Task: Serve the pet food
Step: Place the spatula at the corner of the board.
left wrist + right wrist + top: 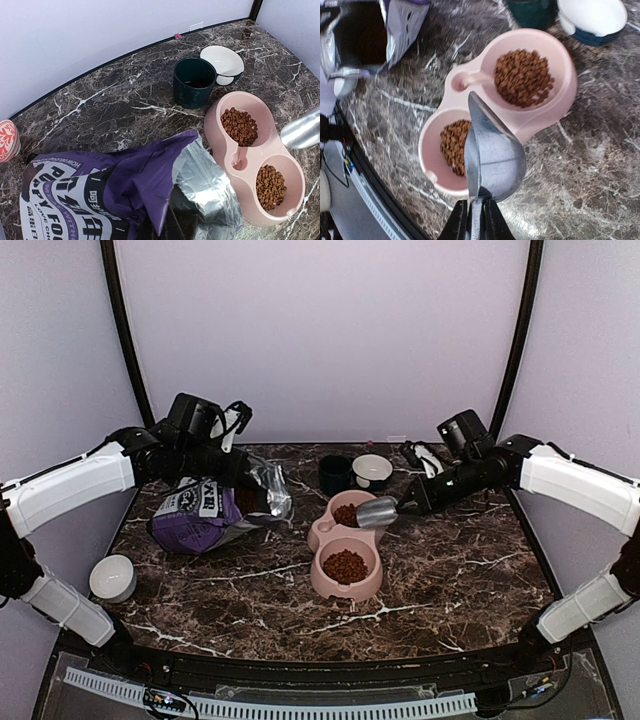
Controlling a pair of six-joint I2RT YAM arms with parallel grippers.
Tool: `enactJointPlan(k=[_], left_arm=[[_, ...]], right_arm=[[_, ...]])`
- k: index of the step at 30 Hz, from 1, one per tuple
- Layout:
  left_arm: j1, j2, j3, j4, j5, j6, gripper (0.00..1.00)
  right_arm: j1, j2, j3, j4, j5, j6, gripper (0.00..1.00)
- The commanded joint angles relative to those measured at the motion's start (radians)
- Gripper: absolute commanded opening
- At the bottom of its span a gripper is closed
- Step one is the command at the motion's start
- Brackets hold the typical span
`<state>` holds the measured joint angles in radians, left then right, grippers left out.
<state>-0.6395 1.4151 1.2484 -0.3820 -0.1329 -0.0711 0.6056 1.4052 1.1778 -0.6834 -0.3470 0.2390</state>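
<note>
- Your left gripper [238, 462] looks pinched shut on the bag [200, 512] mouth; hold it propped open.
- Pet food [240, 126] sits in both cups of the pink bowl [235, 162].
- Your right gripper [475, 220] clamps the scoop [492, 155], which looks empty. Lift it clear without clipping the rim.

Top view: fixed high behind the robot, facing forward and down; far off, taking in the whole table [450, 580] from edge to edge.
Left wrist view: above the bag [75, 200], facing down and across to the pink bowl [214, 120]; middling near.
Right wrist view: close over the pink bowl, facing almost straight down past the scoop [495, 155] in the right pincer [476, 220].
Shared: all three show pink bowl and bag mouth.
</note>
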Motion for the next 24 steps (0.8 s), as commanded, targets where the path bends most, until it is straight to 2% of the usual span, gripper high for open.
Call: enactJointPlan(k=[1, 10, 19, 24], left_arm=[[-0.005, -0.08, -0.006, 0.114, -0.018, 0.021, 0.0], [-0.005, -0.082, -0.019, 0.127, -0.028, 0.028, 0.0], [-0.005, -0.077, -0.02, 0.126, -0.046, 0.04, 0.0], [-0.005, -0.072, -0.02, 0.126, -0.054, 0.045, 0.0]], right_arm=[[-0.105, -0.1, -0.089, 0.267, 0.057, 0.129, 0.0], [-0.327, -0.16, -0.264, 0.564, 0.108, 0.28, 0.0], [-0.479, 0.005, -0.334, 0.807, -0.009, 0.404, 0.0], [-0.501, 0.101, -0.327, 0.889, 0.013, 0.414, 0.0]])
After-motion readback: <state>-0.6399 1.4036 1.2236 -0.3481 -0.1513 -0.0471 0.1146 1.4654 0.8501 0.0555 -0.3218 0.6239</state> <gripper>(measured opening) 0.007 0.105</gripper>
